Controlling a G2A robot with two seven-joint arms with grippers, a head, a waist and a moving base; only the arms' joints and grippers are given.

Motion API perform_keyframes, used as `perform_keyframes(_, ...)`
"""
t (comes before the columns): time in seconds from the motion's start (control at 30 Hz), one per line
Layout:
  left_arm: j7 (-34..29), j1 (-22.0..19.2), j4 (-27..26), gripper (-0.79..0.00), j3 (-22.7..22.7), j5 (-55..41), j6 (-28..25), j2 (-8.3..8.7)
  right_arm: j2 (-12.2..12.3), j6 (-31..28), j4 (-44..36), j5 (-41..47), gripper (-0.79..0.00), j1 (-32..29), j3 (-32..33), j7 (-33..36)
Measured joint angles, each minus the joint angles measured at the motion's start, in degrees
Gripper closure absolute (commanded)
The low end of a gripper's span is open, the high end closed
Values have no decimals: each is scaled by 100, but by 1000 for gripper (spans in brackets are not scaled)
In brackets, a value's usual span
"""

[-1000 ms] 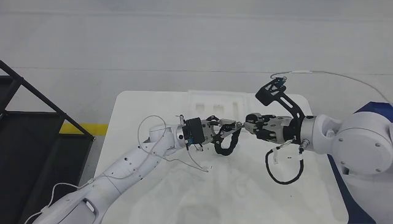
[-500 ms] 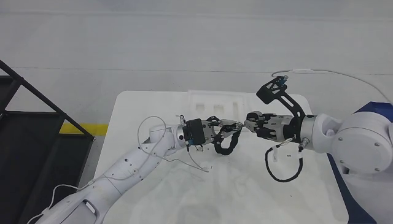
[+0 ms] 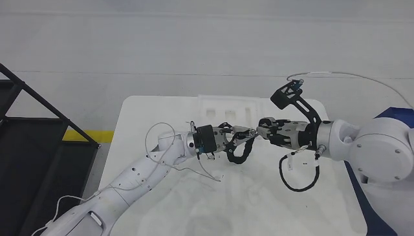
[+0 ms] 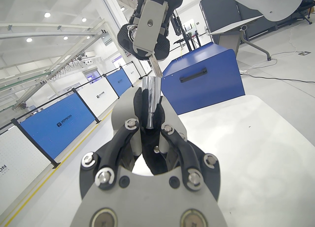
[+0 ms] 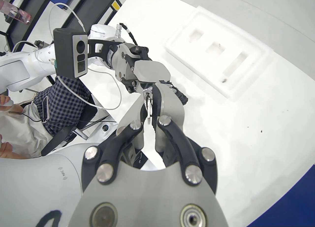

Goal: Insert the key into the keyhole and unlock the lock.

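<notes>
In the left wrist view, a blue barrier panel (image 4: 49,137) out in the hall carries a short dark brand word with a round logo at the middle of its face. The white panel (image 4: 96,103) next along the row bears the same mark in dark print. Another white panel (image 4: 17,164) at the row's near end shows only the tail of a dark word at its edge. In the right wrist view, a white arm cover (image 5: 37,183) has a small grey three-letter mark with wave lines near its wrist-side edge.

Bright, even indoor light from round white ceiling lamps (image 4: 48,15) overhead. Glare streaks run down the shiny chrome cylindrical lock (image 4: 150,100). The white rounded surface (image 5: 246,90) looks nearly washed out. Both wrist views bow straight lines at the edges.
</notes>
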Motion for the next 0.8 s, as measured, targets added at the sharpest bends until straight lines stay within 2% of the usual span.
perform_keyframes(0.5,152,80,368,0,8,-710,-245,-171,17,-199,-259,-390,0,-186,11,-779)
perform_keyframes(0.8,150,80,366,0,8,-704,-244,-169,18,-199,-261,-393,0,-194,12,-783)
